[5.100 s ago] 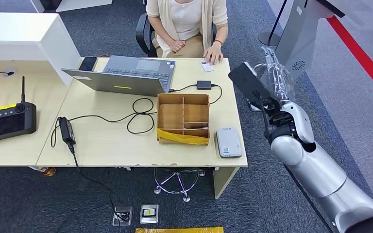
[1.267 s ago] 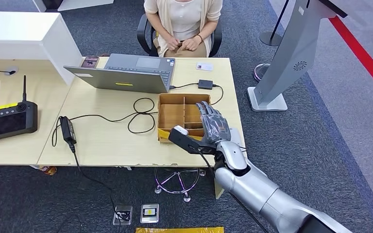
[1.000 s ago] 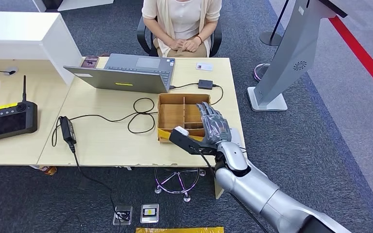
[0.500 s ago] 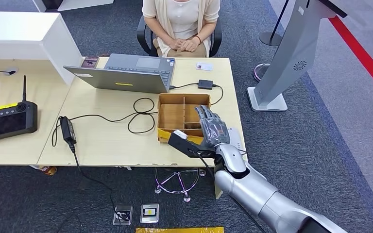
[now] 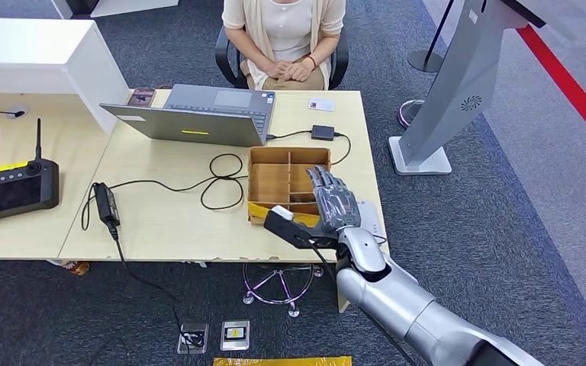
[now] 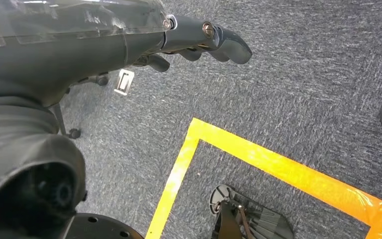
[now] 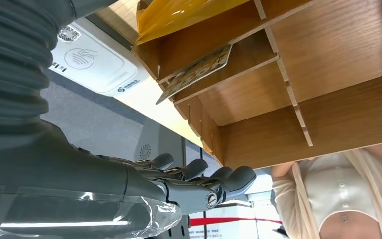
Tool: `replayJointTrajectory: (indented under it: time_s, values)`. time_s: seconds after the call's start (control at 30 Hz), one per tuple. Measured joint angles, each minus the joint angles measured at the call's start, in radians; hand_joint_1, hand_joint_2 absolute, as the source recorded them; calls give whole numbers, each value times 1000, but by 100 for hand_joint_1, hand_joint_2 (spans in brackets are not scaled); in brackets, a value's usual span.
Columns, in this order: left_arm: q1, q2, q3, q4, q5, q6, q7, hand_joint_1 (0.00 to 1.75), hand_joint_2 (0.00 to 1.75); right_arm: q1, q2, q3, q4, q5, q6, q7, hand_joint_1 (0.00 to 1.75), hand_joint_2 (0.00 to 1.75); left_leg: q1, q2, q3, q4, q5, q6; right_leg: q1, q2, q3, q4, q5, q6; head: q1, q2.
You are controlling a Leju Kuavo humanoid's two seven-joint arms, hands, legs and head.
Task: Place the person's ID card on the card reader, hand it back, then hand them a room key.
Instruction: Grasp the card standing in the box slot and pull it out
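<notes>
One card (image 7: 195,71) waits in the wooden box (image 5: 271,184); the empty, spread right hand (image 5: 334,203) should pinch its edge gently.

The head camera is looking steeply down from high over the surface (image 5: 175,221); the right wrist camera is sitting close beside the wooden organizer (image 7: 298,74) and white card reader (image 7: 87,62), both shared overhead; the left wrist camera is facing the carpet (image 6: 303,74).

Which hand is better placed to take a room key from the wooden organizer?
Right. The right hand hovers open over the wooden organizer, whose slot holds a card. The left hand hangs over the carpet.
</notes>
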Motion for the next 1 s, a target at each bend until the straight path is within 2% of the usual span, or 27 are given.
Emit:
replayJointTrajectory:
  time_s: [1.0]
  values:
    - [-1, 0, -10, 0, 8, 1, 2, 0, 0, -38, 18, -6, 64, 45, 33, 12, 0, 175, 0, 0, 0, 0, 0, 0, 0, 0, 0, 0, 0, 0, 0, 0]
